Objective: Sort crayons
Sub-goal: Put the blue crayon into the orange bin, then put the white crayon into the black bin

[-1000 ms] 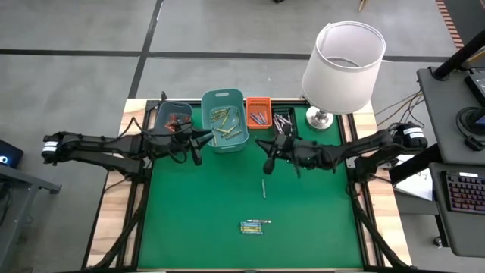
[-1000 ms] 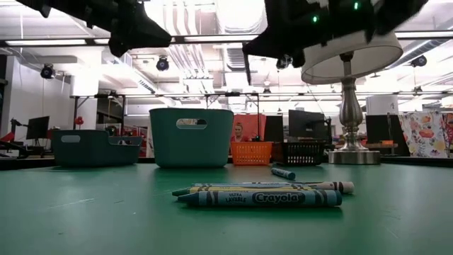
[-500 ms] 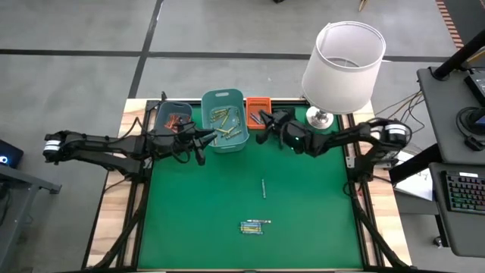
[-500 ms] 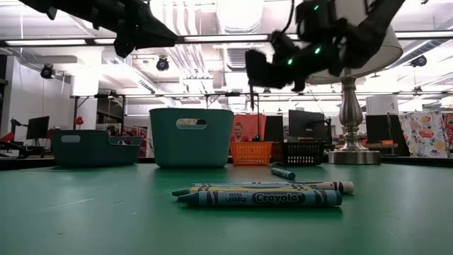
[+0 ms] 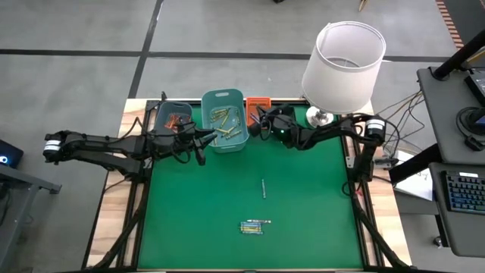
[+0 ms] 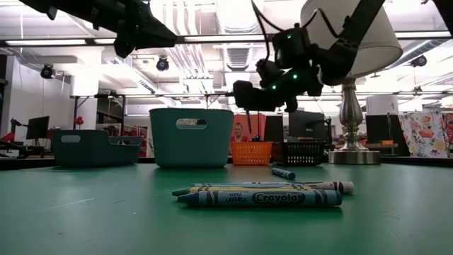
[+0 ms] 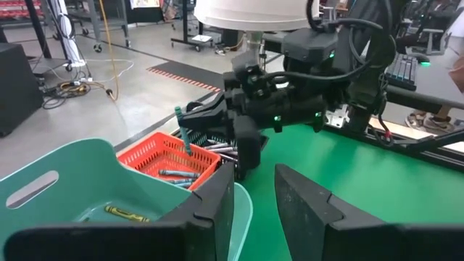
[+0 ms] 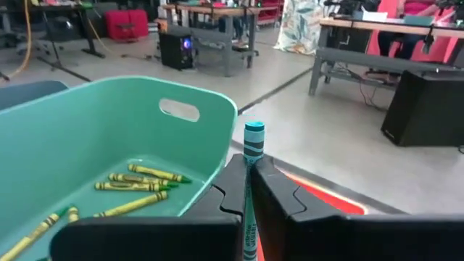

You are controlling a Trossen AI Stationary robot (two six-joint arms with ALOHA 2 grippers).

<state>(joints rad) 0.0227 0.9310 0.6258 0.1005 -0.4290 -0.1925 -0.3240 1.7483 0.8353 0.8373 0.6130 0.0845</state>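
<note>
My right gripper [image 5: 258, 121] hovers at the orange bin [image 5: 258, 101], shut on a teal-blue crayon [image 8: 254, 139] that stands upright. My left gripper [image 5: 198, 139] hangs open, with nothing between its fingers, at the near left side of the teal bin [image 5: 225, 121], which holds yellow-green crayons [image 8: 138, 181]. A small bunch of crayons [image 5: 255, 226] lies flat on the green mat near the front. A single crayon [image 5: 263, 188] lies at mid-table. The orange bin holds several crayons [image 7: 174, 174]. My right gripper pinches the crayon's shaft [image 8: 251, 164] between its two fingers [image 8: 230, 181]. The fingers come level from the table's right and lie across the crayon. The crayon is upright and lifted clear; its top end sticks up above the fingers, and its lower end [image 7: 188, 148] hangs over the orange bin.
A dark teal bin [image 5: 173, 115] with reddish crayons stands at the far left. A black bin [image 5: 283, 115] sits under my right arm. A lamp with a white shade [image 5: 342, 59] stands at the far right corner. The middle of the green mat [image 5: 227, 189] is open.
My right gripper has carried the crayon from the near side of the bins toward the far edge to the orange bin, sinking and levelling out as it went. It stays shut on the crayon.
</note>
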